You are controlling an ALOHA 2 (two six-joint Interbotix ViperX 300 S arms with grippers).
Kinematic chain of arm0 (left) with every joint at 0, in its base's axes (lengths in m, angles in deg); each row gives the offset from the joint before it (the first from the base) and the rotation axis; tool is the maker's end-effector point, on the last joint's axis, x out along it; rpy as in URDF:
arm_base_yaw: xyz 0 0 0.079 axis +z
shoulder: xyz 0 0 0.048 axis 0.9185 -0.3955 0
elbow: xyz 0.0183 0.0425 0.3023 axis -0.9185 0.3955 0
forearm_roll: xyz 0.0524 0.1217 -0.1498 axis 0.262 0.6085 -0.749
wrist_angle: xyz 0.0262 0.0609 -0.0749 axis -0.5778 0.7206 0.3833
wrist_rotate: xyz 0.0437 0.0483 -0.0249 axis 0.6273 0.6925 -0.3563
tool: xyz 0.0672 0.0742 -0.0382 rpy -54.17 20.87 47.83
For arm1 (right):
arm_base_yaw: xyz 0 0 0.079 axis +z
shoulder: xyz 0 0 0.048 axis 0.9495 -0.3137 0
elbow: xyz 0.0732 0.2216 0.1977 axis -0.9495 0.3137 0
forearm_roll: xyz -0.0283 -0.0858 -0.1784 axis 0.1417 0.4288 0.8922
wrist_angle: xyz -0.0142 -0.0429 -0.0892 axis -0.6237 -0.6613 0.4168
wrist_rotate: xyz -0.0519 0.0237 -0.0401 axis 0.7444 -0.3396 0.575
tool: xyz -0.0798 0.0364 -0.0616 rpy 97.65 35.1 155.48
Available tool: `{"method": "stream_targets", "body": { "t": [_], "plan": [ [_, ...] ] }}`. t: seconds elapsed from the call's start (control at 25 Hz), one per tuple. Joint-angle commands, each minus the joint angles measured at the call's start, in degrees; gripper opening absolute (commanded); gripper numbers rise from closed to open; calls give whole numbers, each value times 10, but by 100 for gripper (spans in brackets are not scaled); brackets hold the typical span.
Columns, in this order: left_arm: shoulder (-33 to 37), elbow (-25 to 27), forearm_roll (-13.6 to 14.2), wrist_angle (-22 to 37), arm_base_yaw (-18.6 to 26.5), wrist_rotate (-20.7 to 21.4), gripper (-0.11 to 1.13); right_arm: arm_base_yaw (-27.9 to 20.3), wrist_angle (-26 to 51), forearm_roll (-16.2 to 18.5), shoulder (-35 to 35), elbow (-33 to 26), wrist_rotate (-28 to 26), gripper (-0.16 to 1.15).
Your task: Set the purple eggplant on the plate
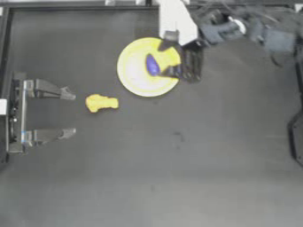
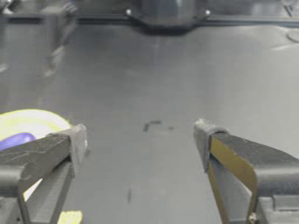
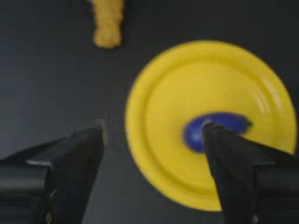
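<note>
— Where's the eggplant?
— On the plate, long axis 12-to-6. Your right tool, at its 3 o'clock, stands apart, holding nothing.
— Left tool?
— Apart too, parked at the bench's 9 o'clock; farther off.

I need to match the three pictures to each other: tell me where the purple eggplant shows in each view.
Top view: the purple eggplant lies on the plate, in the upper middle.
Left wrist view: the eggplant peeks out at the left edge, on the plate, behind a jaw.
Right wrist view: the eggplant lies on the plate, partly behind a jaw.
Shared landmark: the yellow plate.
</note>
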Motion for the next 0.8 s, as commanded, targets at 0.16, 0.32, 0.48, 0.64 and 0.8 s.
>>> {"method": "stream_targets", "body": {
  "t": [0.16, 0.32, 0.48, 0.64, 0.8],
  "plan": [
    [0, -9, 0, 2, 1, 2, 103, 29, -75, -34, 100, 82, 0, 96],
    [1, -10, 0, 4, 1, 2, 103, 48, -118, -44, 140, 127, -1, 96],
    [1, -9, 1, 4, 1, 3, 103, 67, -158, -55, 182, 167, -3, 96],
    [1, -9, 2, 4, 1, 3, 103, 83, -190, -69, 218, 200, -3, 96],
    [1, -10, 2, 4, 1, 3, 103, 92, -200, -86, 250, 224, -4, 96]
  ]
}}
